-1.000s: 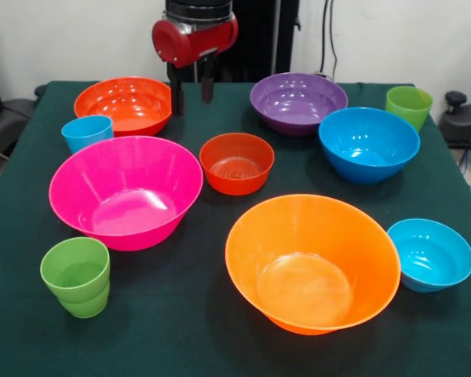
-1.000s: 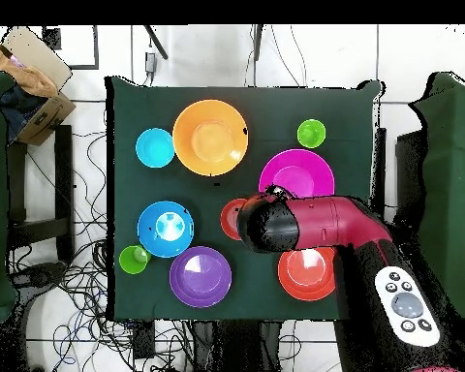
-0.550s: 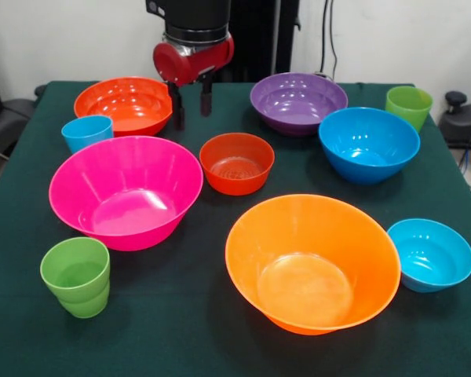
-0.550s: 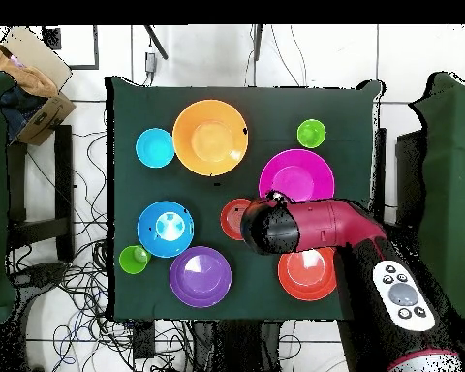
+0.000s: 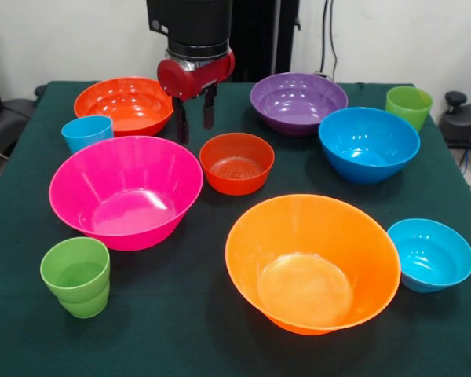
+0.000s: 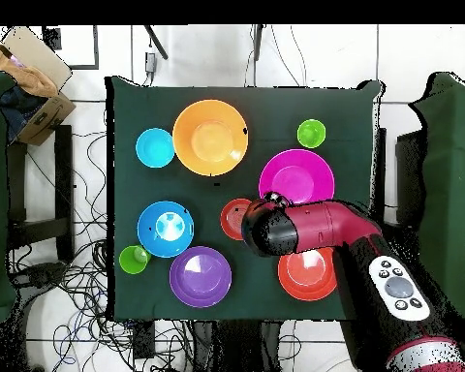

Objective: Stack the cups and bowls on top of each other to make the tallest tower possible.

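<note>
from the front, my end effector (image 5: pixel 194 119) hangs over the green table (image 5: pixel 180 330) with its two fingers apart and nothing between them, above the gap between the medium red-orange bowl (image 5: pixel 124 104) and the small red-orange bowl (image 5: pixel 236 162). the large pink bowl (image 5: pixel 125 191) sits near the small red-orange one, with the sky blue cup (image 5: pixel 87 132) just beside its far rim and a green cup (image 5: pixel 76 276) near its close side. the large orange bowl (image 5: pixel 312 262) sits nearest the camera, the small blue bowl (image 5: pixel 429 254) just beside it. the purple bowl (image 5: pixel 298 102) and the blue bowl (image 5: pixel 369 144) sit close together, and a second green cup (image 5: pixel 409 105) stands just beside the blue bowl. every bowl and cup rests on the table by itself; nothing is stacked.

from overhead, my arm (image 6: pixel 319 229) reaches across the table (image 6: pixel 130 97) and covers part of the small red-orange bowl (image 6: pixel 232 217) and the medium red-orange bowl (image 6: pixel 308 276). my end effector is hidden under the arm here. the large orange bowl (image 6: pixel 210 137), small blue bowl (image 6: pixel 155 147), blue bowl (image 6: pixel 166 229), purple bowl (image 6: pixel 200 276) and large pink bowl (image 6: pixel 296 175) lie apart from one another, with a green cup (image 6: pixel 311 133) and another green cup (image 6: pixel 133 259) at opposite sides.
</note>
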`<action>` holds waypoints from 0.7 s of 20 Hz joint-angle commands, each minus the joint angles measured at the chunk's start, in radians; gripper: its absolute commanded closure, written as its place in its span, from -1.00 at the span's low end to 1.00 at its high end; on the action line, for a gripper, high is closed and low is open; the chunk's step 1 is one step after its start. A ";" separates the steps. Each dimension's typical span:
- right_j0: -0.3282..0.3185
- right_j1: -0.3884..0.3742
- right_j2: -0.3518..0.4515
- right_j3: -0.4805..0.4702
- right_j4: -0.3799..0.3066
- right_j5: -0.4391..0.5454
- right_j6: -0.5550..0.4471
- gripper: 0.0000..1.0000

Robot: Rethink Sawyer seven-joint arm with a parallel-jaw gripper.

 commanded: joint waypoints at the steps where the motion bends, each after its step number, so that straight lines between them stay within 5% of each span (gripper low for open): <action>1: -0.033 0.024 0.092 -0.029 -0.089 -0.053 -0.067 -1.00; 14: -0.011 0.044 0.087 -0.061 -0.182 -0.127 -0.015 -1.00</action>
